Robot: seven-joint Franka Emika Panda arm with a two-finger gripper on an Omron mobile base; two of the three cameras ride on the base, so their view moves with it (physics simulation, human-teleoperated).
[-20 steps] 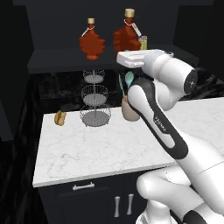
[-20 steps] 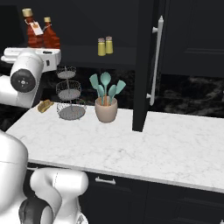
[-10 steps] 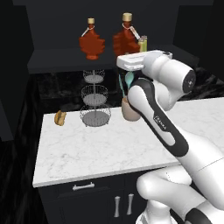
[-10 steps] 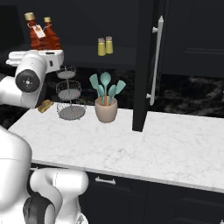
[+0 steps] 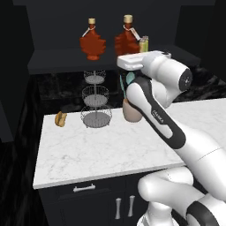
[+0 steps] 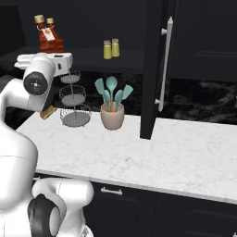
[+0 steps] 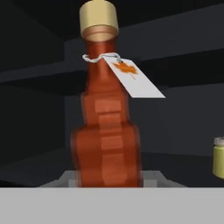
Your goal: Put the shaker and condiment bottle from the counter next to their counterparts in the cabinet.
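Upper centre of left base view: condiment bottle [image 7: 107,127] upright, cap up, held in gripper; gripper [image 5: 134,59] lowered slightly since earlier frame, jaws closed on bottle.

The condiment bottle [image 7: 106,127] loses its base behind the hand, hiding the fingers; a shaker [image 7: 218,157] is edge-cut.

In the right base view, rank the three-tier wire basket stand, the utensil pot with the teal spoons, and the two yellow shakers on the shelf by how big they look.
1. Wire basket stand, tallest.
2. Utensil pot with its teal spoons, slightly shorter.
3. The two shakers, alike in size and smallest, though they stand farther back in the cabinet, so nearness exaggerates the gap.
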